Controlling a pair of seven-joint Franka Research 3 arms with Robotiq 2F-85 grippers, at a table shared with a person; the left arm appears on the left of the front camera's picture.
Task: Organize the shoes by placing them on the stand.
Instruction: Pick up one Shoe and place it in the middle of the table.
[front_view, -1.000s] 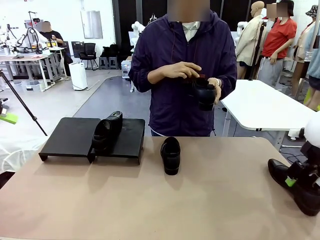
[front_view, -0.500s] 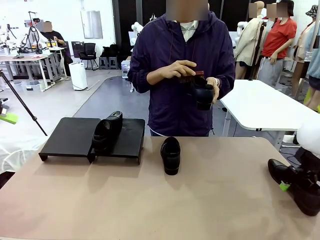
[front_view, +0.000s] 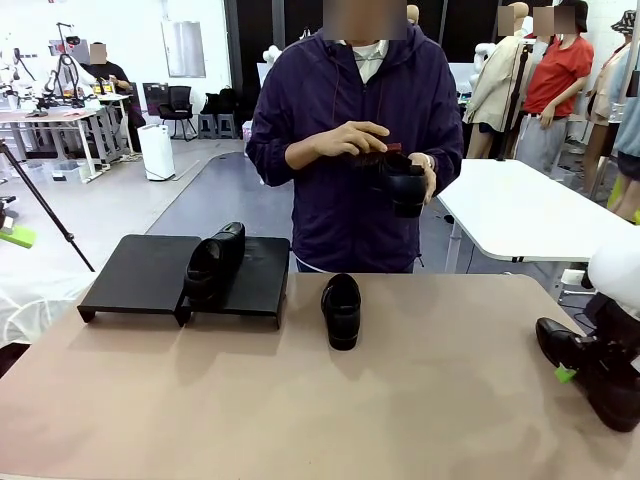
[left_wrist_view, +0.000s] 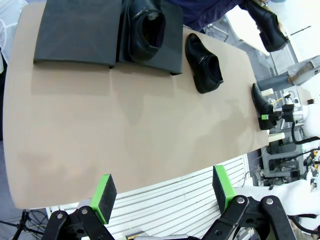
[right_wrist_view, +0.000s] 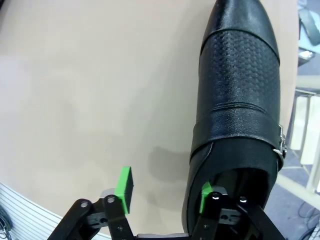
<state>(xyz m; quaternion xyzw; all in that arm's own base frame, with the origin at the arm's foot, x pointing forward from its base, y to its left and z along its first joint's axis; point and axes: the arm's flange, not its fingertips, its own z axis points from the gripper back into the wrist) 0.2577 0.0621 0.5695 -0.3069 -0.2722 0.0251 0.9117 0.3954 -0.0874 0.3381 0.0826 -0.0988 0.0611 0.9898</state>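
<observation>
Beige and matte, the table carries the stand at its far left: two flat, dull-black panels side by side on short legs, slightly tilted. Judging by how things lie, the task is about a quarter done. The first shoe rests on the stand, wholly on the right panel, while three are off it. The second shoe sits on the table just right of the stand. The third shoe lies well to the right of the stand, by the table's right edge. The fourth shoe is up behind and to the right of the stand, held by the person, whose other hand holds a small red-brown thing against it, seemingly a brush. All four are glossy black leather with rounded toes. The third shoe shows a pebbled band across the vamp and a small metal fitting at its side. The right gripper straddles that shoe's side wall near the heel. One green pad is inside the opening and the other is outside, with bare table between it and the leather, so the jaws are apart and not yet clamped. The left gripper hangs high over the table's near edge, well away from the stand, jaws wide apart and empty.
</observation>
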